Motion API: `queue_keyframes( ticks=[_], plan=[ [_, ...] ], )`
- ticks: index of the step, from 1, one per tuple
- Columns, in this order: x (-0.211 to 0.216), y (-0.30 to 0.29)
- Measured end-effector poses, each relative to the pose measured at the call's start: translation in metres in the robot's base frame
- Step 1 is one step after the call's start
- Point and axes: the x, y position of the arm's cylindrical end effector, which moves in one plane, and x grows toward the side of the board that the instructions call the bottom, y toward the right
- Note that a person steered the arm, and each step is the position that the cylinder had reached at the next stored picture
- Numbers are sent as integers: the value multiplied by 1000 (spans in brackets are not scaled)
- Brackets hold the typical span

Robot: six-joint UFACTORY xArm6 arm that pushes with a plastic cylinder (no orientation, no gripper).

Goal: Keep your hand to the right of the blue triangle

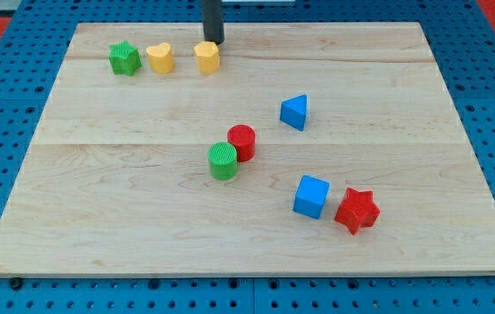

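The blue triangle (294,112) lies right of the board's middle. My tip (214,42) is at the view's top, well up and to the left of the blue triangle, right behind a yellow block (206,57) and touching or nearly touching it.
A green star (125,58) and a yellow heart (160,58) sit at the top left. A red cylinder (241,142) and a green cylinder (223,160) touch near the middle. A blue cube (311,196) and a red star (356,210) sit at the lower right on the wooden board (99,218).
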Motion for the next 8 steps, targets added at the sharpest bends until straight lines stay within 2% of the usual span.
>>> queue_keyframes(
  ticks=[2,4,6,8],
  plan=[
    [4,82],
    [29,173],
    [62,190],
    [75,189]
  ],
)
